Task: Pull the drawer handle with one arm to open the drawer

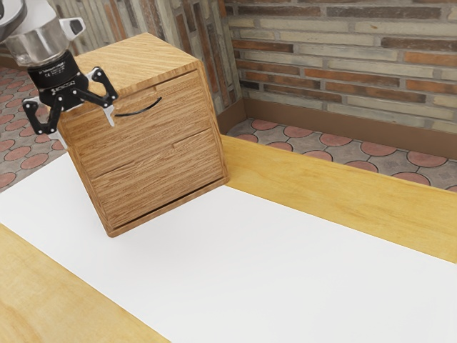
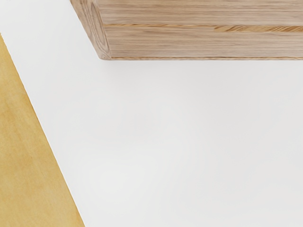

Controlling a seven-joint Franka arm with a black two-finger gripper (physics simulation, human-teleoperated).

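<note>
— What stage is it at, would you say?

— The approach, by my reckoning. The gripper [image 1: 77,121] hangs in front of the cabinet's upper corner, jaws spread wide with nothing between them. Nothing is gripped yet.

— And the thing it's after?

— The drawer handle [image 1: 138,108], that thin dark curved bar, sits just beside the jaws, off the finger nearer the cabinet's middle and about level with it. Apart, I think, not touching.

— So what does the next move want?

— A sideways slide along the front until the bar lies between the fingers. Then it should close on the bar from both sides and pull straight out from the face. The bar is slim, so I'd guess a shallow bite could slip off.

— Is the drawer open at all?

— The top drawer [image 1: 153,96] looks shut, flush with the cabinet [image 1: 157,179].

— Anything in the way?

— Not that I can see. Under the jaws lies the white mat [image 2: 180,142], which the cabinet stands on, with the wooden table [image 2: 28,165] past the mat's edge. Farther off, behind the cabinet, are the tiled floor [image 1: 343,146] and the brick wall [image 1: 343,50], well apart from the jaws.
</note>
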